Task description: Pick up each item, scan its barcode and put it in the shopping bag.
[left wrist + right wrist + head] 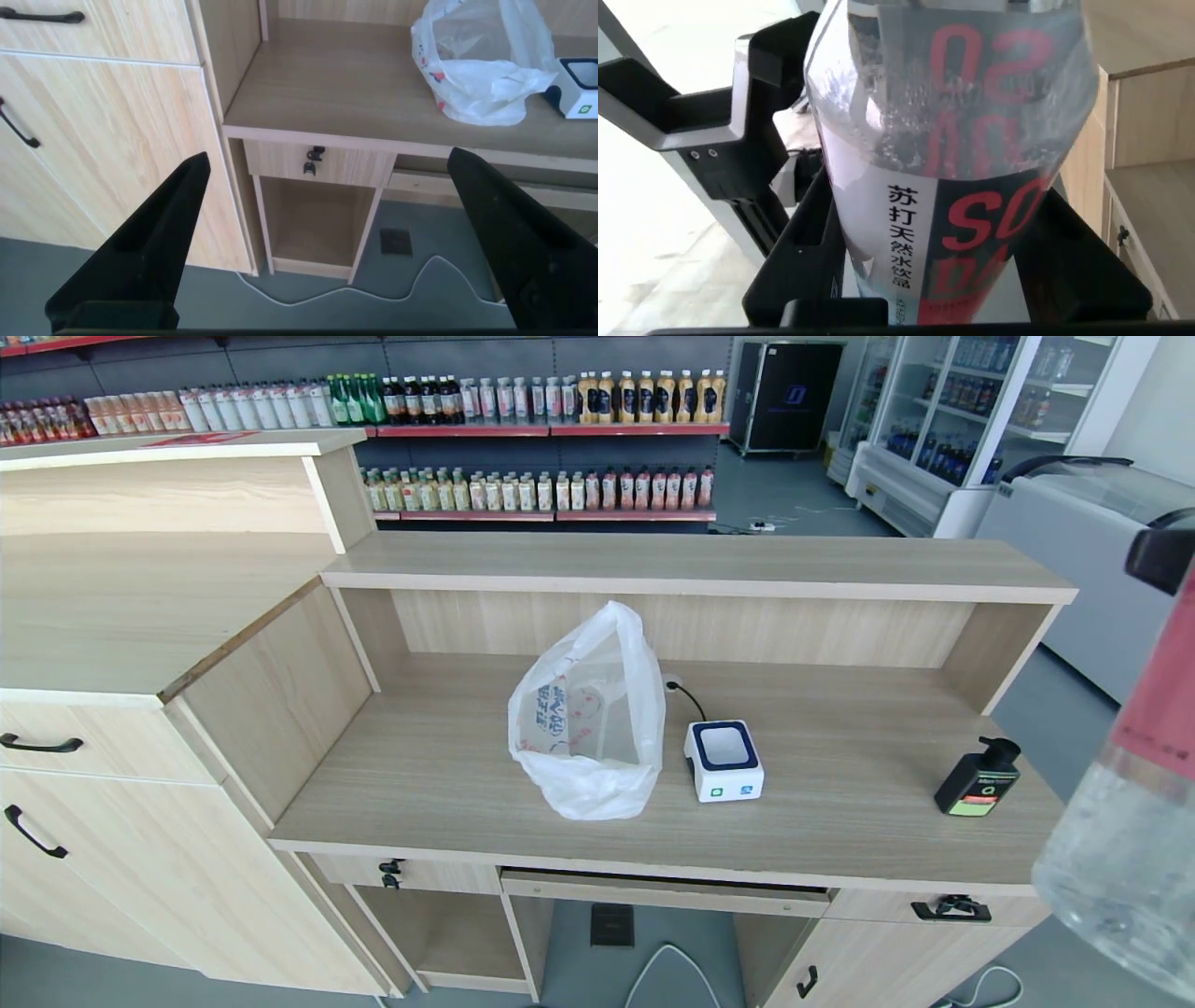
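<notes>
The bottle (1134,784), clear with a red-and-white label, is being held in the air by the right gripper (943,280). The jaws are being pressed against its two sides, so they are clamped on it. In the head view it is being seen very near the camera, at about 4 o'clock of the scene, off the right end of the counter (840,737). It is being carried tilted, its upper end leaning toward 1 o'clock. In the right wrist view the bottle (952,159) is being seen running lengthwise out from between the dark fingers (794,271).

The bag (588,719), white and thin, is being kept standing open at the middle of the counter. The scanner (724,761) is being seen just beside it at 3 o'clock, its window facing up. A black cable (686,698) is being led from it toward 11 o'clock, behind the bag. A black pump bottle (978,779) is being seen well apart from the scanner, at 3 o'clock of it, near the counter's front right corner.

The left gripper (329,157) is being held well above worktop height before the counter's front, facing a keyed drawer (318,163) under the worktop. Its jaws are being held wide apart, with nothing between them.
</notes>
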You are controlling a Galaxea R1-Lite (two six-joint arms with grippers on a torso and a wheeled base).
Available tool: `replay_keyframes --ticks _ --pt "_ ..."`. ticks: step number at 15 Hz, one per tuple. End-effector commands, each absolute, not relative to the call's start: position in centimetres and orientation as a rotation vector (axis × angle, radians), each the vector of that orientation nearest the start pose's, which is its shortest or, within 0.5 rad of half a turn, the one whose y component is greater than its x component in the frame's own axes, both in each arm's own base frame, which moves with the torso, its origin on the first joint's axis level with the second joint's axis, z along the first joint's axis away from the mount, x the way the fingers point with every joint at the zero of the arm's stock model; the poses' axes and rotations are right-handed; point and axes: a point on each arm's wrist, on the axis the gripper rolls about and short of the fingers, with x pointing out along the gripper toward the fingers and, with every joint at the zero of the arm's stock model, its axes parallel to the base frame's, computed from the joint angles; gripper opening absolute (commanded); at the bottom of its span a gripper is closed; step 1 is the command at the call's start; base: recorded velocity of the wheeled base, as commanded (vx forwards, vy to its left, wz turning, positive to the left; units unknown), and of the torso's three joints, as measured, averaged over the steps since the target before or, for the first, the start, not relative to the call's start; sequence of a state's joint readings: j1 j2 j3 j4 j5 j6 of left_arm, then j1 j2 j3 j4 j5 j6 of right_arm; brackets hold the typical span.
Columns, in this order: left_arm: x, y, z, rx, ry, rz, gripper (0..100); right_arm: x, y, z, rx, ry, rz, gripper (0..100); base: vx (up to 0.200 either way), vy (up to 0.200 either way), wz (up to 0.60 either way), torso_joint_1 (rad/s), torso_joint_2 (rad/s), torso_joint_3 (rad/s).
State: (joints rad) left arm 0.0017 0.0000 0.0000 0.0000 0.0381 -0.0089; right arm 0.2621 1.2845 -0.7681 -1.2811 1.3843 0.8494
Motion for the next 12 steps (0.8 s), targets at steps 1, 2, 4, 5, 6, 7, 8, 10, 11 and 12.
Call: replay_keyframes --ticks 1,2,4,5,6,7,8,10,11,12 --pt "-2.3 0.1 7.5 -0.009 0.000 0.040 100 18.3 4.2 31.2 0.125 -0.065 1.534 0 0.000 0.000 0.00 0.000 0.00 0.000" --pt "-2.3 0.1 7.5 -0.009 0.000 0.040 100 18.4 1.7 30.3 0.104 -0.079 1.389 0 0.000 0.000 0.00 0.000 0.00 0.000" --pt "-2.3 0.1 7.5 -0.009 0.000 0.040 100 16.8 -0.2 30.3 0.107 -0.079 1.257 0 0.000 0.000 0.00 0.000 0.00 0.000" --pt "-2.3 0.1 7.5 -0.009 0.000 0.040 100 16.5 -1.0 30.2 0.115 -0.096 1.162 0 0.000 0.000 0.00 0.000 0.00 0.000" --pt "-2.3 0.1 7.5 -0.009 0.000 0.040 100 16.7 -1.4 29.9 0.145 -0.099 1.077 0 0.000 0.000 0.00 0.000 0.00 0.000" --pt "-2.3 0.1 7.5 -0.009 0.000 0.040 100 17.0 -1.6 29.5 0.158 -0.101 1.026 0 0.000 0.000 0.00 0.000 0.00 0.000" --pt "-2.3 0.1 7.5 -0.009 0.000 0.041 100 18.3 -1.9 28.2 0.121 -0.103 0.874 0 0.000 0.000 0.00 0.000 0.00 0.000" --pt "-2.3 0.1 7.5 -0.009 0.000 0.040 100 20.4 -1.0 25.1 -0.037 0.035 0.520 0 0.000 0.000 0.00 0.000 0.00 0.000" --pt "-2.3 0.1 7.5 -0.009 0.000 0.040 100 20.6 -0.3 24.4 -0.056 0.071 0.431 0 0.000 0.000 0.00 0.000 0.00 0.000" --pt "-2.3 0.1 7.5 -0.009 0.000 0.040 100 20.6 -0.2 24.1 -0.035 0.060 0.399 0 0.000 0.000 0.00 0.000 0.00 0.000"
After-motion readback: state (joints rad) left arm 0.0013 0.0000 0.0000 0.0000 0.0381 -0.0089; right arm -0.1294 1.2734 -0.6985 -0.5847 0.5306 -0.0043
